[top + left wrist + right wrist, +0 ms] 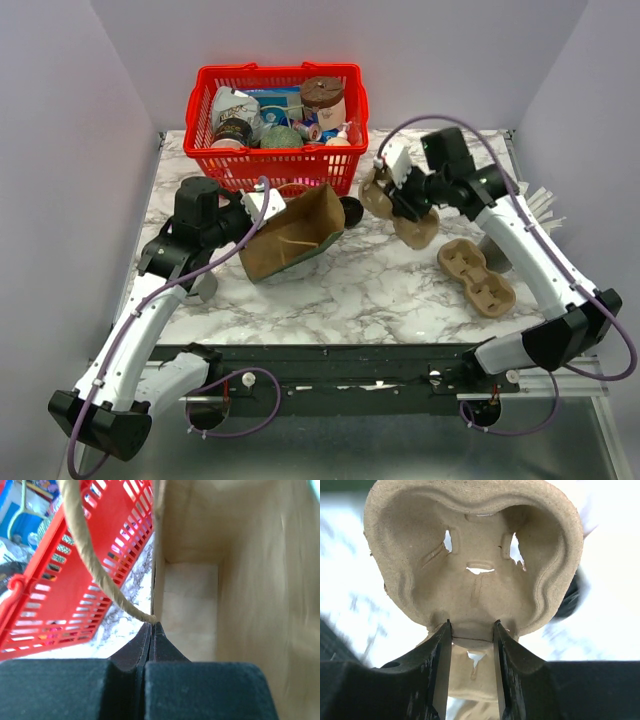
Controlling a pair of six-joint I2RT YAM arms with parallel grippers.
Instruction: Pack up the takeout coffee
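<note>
While left jaws pinch the brown paper bag [295, 235] by its rim at centre frame, right jaws clamp a brown pulp two-cup carrier [415, 230]; the tan kraft-paper cup's whereabouts cannot be told.

Stuff in the red basket [275, 70] is big enough to make out from up top. On the pulp carrier [470, 595], the lower pocket hides behind the right gripper [472, 626], the background's pure blur, and the paper bag [260, 580] runs off-frame.
</note>
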